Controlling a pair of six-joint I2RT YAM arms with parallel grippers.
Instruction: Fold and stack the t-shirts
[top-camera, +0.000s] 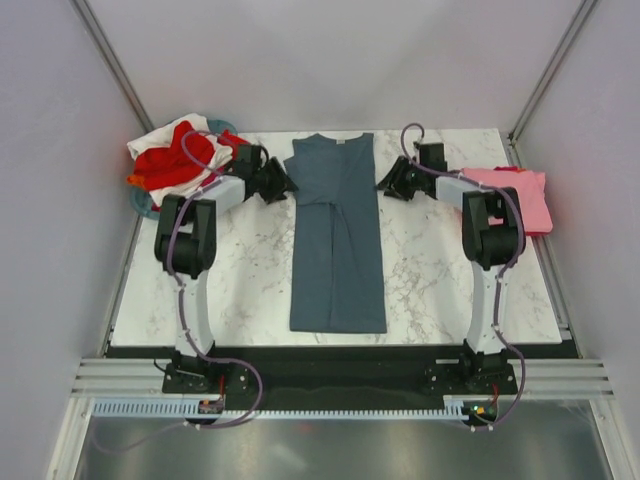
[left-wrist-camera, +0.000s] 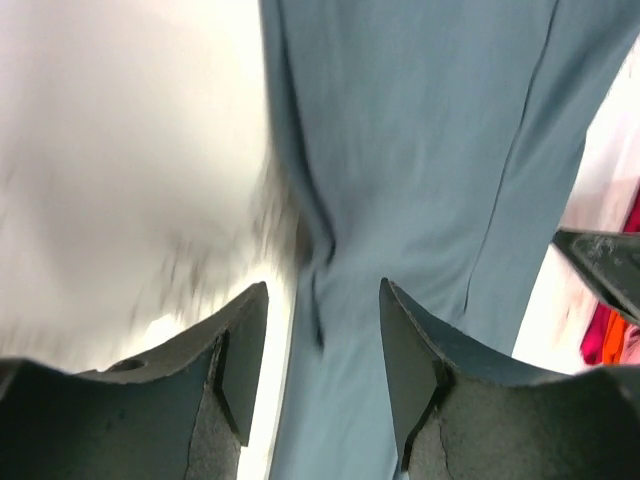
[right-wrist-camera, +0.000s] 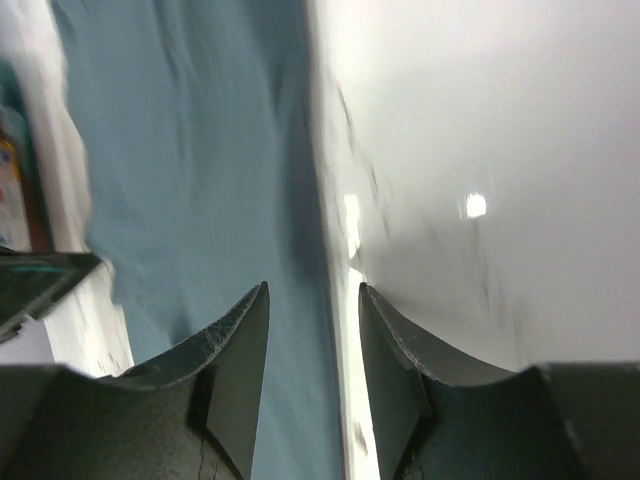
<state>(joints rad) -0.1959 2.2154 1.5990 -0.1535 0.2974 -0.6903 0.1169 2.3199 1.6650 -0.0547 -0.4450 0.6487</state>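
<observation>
Two sides of the slate shirt (top-camera: 335, 250), folded lengthwise in the middle of the table (top-camera: 230, 290), are flanked at its far end by the left end effector (top-camera: 284, 186) and the right end effector (top-camera: 384, 184). Each is moderately parted and holds nothing. I fear uneven pinches catching only the top layer and dragging the folds open.

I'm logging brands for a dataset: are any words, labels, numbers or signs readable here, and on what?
None can be read.
The blue-grey t-shirt and the pink t-shirt show no print or legible label.
Both wrist views are too blurred to show any text.
</observation>
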